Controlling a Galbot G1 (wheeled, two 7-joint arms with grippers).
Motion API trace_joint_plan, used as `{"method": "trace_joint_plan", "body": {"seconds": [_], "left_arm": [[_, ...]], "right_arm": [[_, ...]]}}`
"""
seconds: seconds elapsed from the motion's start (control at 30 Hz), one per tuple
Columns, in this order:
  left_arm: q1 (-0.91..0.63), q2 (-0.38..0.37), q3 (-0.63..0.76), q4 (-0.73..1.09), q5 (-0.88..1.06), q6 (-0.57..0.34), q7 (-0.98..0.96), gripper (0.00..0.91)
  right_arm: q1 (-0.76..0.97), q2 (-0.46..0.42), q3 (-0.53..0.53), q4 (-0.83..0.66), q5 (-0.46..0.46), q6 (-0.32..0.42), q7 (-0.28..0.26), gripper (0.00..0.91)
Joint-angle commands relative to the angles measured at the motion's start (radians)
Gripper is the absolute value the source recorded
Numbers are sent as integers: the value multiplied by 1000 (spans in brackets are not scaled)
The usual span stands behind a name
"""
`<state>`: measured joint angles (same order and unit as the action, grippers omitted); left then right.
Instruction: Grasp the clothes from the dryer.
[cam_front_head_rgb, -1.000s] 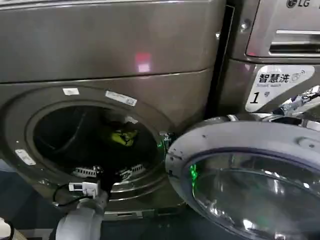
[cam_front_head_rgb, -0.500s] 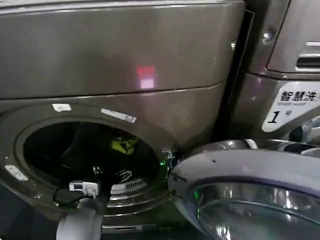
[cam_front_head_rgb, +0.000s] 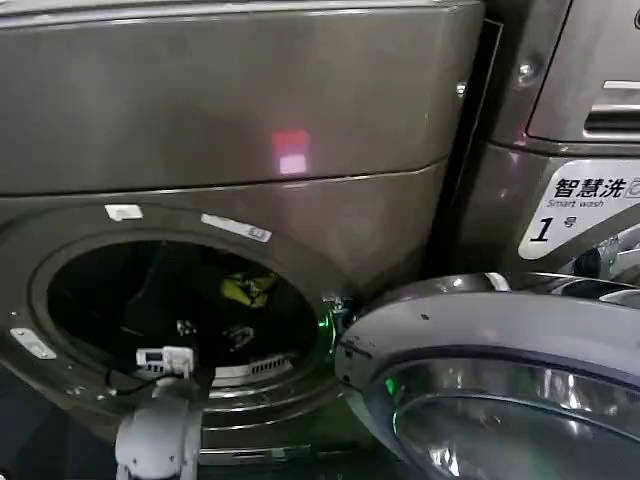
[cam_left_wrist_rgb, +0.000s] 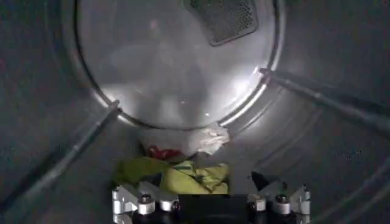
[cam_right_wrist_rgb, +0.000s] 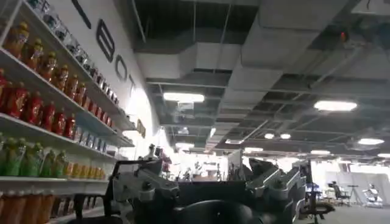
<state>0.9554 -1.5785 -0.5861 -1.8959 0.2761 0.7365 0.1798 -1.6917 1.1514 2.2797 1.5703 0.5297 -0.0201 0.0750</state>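
Our left hand (cam_left_wrist_rgb: 210, 204) was inside the dryer (cam_front_head_rgb: 240, 120), fingers spread, still well short of the clothes (cam_left_wrist_rgb: 177, 170) on the drum floor. We judged the bundle soft and light, best pinched at its bunched yellow-green middle. Our right hand (cam_right_wrist_rgb: 207, 182) waited outside, spread.

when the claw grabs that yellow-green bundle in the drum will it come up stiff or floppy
Probably floppy: the clothes lie crumpled in soft folds on the dryer drum floor. Likely light, being a small bundle. A loose white piece may trail or slip off when the open left claw pinches.
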Motion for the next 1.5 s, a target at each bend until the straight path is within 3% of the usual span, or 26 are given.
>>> {"method": "trace_joint_plan", "body": {"seconds": [0.03,0.5,0.73,1.0,1.13,1.3,1.4,1.5], "left_arm": [[-260,1,-14,323,-31,-63,-43,907],[-515,1,-10,771,-7,-277,-112,907],[-614,9,-13,927,31,-324,-110,907],[-733,22,-30,1074,464,-394,119,907],[-769,30,-33,1123,728,-488,229,907],[-759,43,-41,1099,1206,-703,449,907],[-753,60,-21,1075,1285,-778,528,907],[-746,70,-27,1030,1305,-876,725,907]], "right_arm": [[-1,-1,0,0,1,2,0,907],[-2,-7,2,-10,-1,7,-3,907],[-3,-7,1,-10,-3,8,-4,907],[-8,-8,1,-11,-3,9,-4,907],[-8,-8,-1,-9,-2,9,-4,907],[-14,-7,3,-8,-2,9,-5,907],[-26,-10,3,-11,-2,15,-6,907],[-25,-11,-1,-7,-4,16,-7,907]]}}
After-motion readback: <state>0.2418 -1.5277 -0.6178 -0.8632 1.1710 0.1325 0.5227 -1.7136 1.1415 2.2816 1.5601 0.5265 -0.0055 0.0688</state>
